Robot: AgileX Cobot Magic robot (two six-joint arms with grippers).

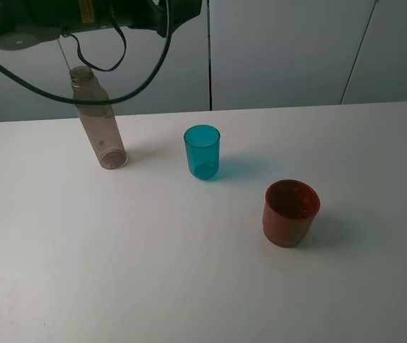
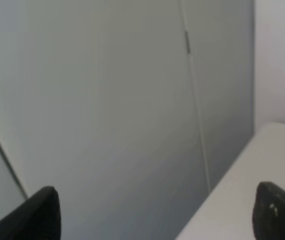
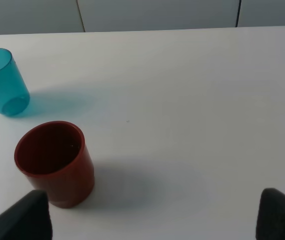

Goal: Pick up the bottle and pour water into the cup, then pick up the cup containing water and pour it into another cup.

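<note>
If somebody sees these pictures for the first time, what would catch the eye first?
Probably the teal cup, bright against the white table near its middle, and the red-brown cup standing apart, nearer the camera on the right. Then the tall smoky bottle at the back left, under the dark arm and cables.

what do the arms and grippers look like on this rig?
Left arm: black housing, a yellow label with black print, and black cables looping beneath it. Left gripper: two black fingers with rounded tips. Right gripper: matching black fingers. The right arm is out of view.
</note>
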